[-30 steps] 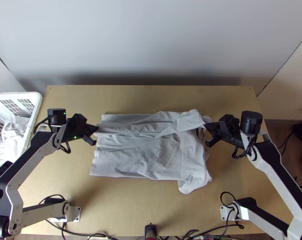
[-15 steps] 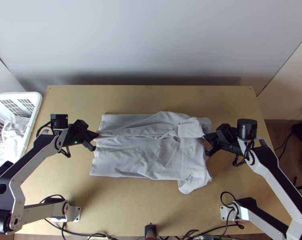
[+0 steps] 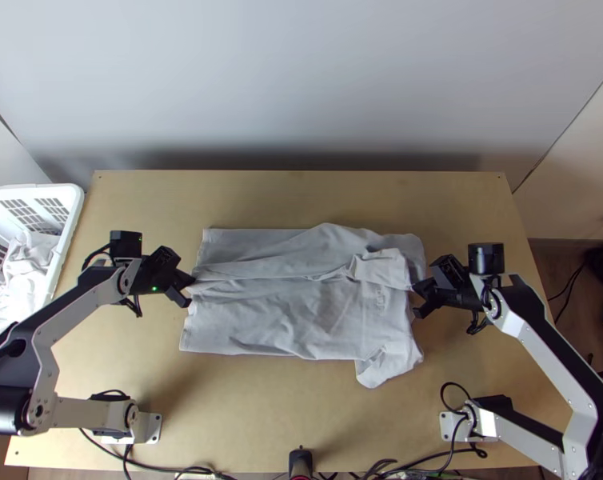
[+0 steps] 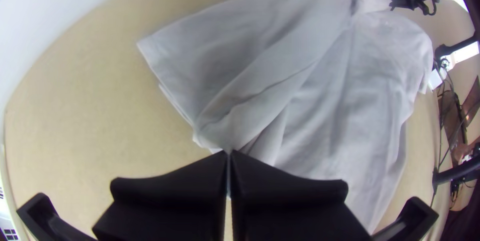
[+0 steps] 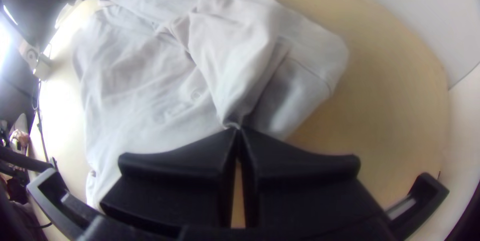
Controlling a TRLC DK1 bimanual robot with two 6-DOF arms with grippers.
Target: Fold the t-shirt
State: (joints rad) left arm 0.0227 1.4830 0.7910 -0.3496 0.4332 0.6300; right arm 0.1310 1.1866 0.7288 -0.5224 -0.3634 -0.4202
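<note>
taking the top view as a clock face with twelve at the far edge, see the light grey t-shirt (image 3: 261, 324) in the middle of the table (image 3: 277, 416), mostly spread, with a long part of the far side turned over and bunched into creases running from nine toward three. see a folded flap (image 3: 385, 268) near the three o'clock side, and a sleeve (image 3: 389, 368) poking out toward five.

find the left claw (image 3: 193, 281) at the nine o'clock edge of the cloth, clenched on a gathered bit of it; see in the left wrist view the folds spreading away from the pinch. find the right claw (image 3: 414, 286) at the three o'clock edge, clenched on the corner of the flap; see in the right wrist view the cloth narrowing down to the tips.

find the base of the left arm (image 3: 148, 426) between seven and eight, and the base of the right arm (image 3: 460, 424) between four and five. see a white basket (image 3: 73, 210) between nine and ten, beside the table, with pale cloth (image 3: 23, 272) inside. see black cables (image 3: 169, 469) along the near edge, around seven.
</note>
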